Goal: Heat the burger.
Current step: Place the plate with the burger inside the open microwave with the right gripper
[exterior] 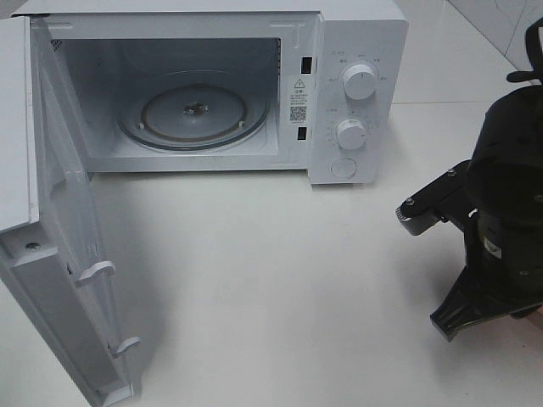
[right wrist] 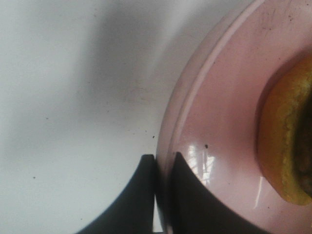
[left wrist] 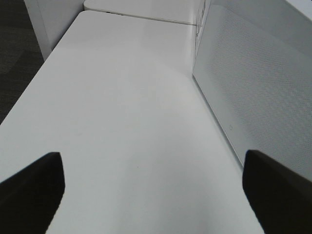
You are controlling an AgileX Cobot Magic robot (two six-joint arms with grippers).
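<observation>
Your left tool [left wrist: 151, 161] hangs released, fingers spread wide over the bare white bench [exterior: 280, 280]. It holds nothing and sits just beside the swung-out white door [exterior: 59, 254] of the white box-shaped microwave oven [exterior: 356, 34]. That door stands fully open, and the cavity holds only the round clear glass turntable [exterior: 193, 114]. To its right are two round white dials [exterior: 359, 82], one above the other.

Further right, your right tool [right wrist: 163, 158] is clenched on the shallow pink round plate [right wrist: 229, 112], with the rim caught between its two fingers. The small burger with the golden-brown bun [right wrist: 282, 141] sits on that plate, well apart from the oven. From the high camera, the black right arm [exterior: 505, 195] hides both.

I judge you're at the carry step: plate grasped, burger not yet inside. The next move calls for lifting the plate level, taking it leftward through the opening, and setting it centred on the turntable. A rim pinch gives little hold, so any tilt could slide the burger off.
</observation>
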